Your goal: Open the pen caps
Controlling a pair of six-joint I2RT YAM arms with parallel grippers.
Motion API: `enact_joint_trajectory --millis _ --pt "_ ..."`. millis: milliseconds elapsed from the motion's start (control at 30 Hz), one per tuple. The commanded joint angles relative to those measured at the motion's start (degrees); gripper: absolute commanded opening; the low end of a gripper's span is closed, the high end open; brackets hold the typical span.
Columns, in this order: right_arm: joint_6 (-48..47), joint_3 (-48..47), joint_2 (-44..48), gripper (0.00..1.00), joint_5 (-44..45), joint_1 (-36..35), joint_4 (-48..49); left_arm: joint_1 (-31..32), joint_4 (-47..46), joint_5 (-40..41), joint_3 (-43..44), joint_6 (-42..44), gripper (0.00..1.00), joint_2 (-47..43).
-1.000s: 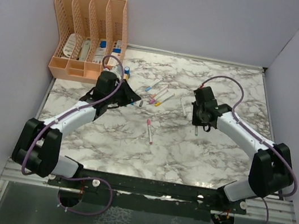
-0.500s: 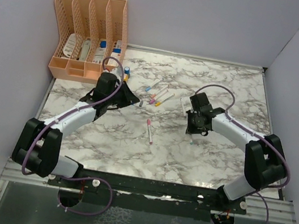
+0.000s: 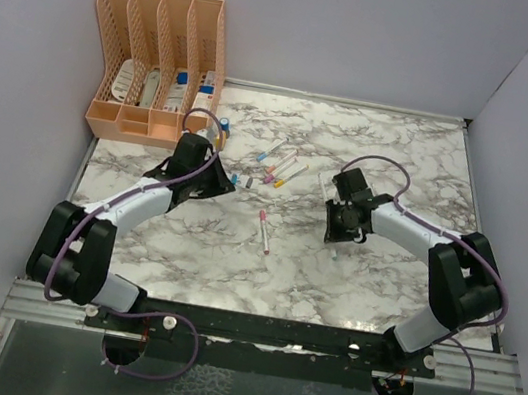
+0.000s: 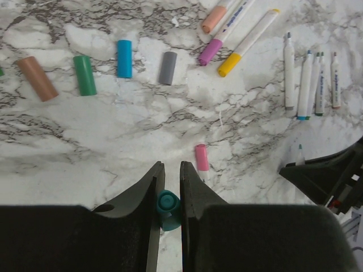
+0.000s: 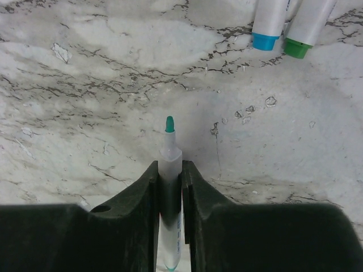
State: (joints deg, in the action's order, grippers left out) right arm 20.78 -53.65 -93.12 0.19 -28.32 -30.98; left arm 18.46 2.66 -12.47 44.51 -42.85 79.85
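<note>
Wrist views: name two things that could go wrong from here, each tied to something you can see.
1. The small teal cap is pinched in the left gripper; on release it may roll across the marble table into the pink cap just ahead.
2. The right gripper holds an uncapped pen, tip exposed above the table; lowering it might smear ink.
</note>
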Motion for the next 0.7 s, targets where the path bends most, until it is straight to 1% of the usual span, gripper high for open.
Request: enact_joint_trajectory --millis 0,133,233,400,500,600,667 --pt "0.4 1.2 0.2 0.24 -2.2 -0.2 2.5 -0.5 5.1 4.2 1.8 4.4 0.0 1.6" --pt "0.2 1.4 1.1 0.4 -2.0 -0.1 3.1 -0.6 7.1 5.4 1.4 6.1 0.0 3.3" --pt "-0.3 0.4 1.6 0.49 -1.5 -0.2 3.2 -0.6 7.7 6.1 0.6 6.8 0.0 4.0" --pt "-2.7 -2.5 3.0 0.55 -0.9 -0.3 4.8 -0.7 9.6 9.2 0.0 8.3 0.0 4.3" --pt "-5.6 -5.0 3.1 0.56 -1.8 -1.3 6.0 -0.9 10.5 10.7 -0.3 9.3 0.0 4.4" --pt "-7.7 -8.7 1.5 0.57 -2.8 -3.5 6.4 -1.5 10.5 10.6 -0.9 9.6 0.06 5.1" --pt "-8.1 -10.8 -0.3 0.57 -3.3 -5.6 6.5 -1.9 10.5 10.3 -1.2 9.7 0.13 5.8"
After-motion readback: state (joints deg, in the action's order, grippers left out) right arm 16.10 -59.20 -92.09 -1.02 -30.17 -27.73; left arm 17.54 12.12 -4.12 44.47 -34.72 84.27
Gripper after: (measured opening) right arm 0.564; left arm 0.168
